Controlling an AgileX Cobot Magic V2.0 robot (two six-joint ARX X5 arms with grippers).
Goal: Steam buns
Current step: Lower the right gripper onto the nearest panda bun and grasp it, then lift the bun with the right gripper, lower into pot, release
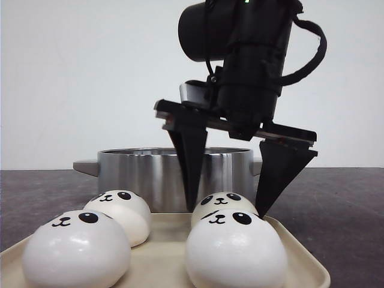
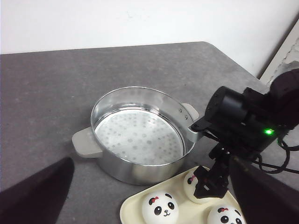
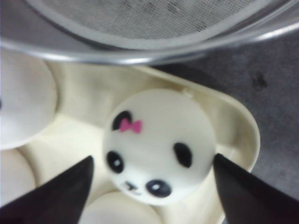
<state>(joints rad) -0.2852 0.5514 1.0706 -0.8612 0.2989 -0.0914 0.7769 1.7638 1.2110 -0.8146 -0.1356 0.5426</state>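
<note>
right gripper (image 1: 229,211): spread, straddling back-right panda bun (image 3: 161,144), contact unclear | steamer pot (image 2: 138,133): 12 o'clock of tray (image 1: 303,255) | left gripper (image 2: 149,196): released

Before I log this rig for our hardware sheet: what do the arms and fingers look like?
The right gripper is matte black with two long, tapering wedge-shaped fingers on a flat crossbar. Above sits a black cylindrical housing with a looping black cable and a small green light. Of the left gripper, only dark finger shapes show.
</note>
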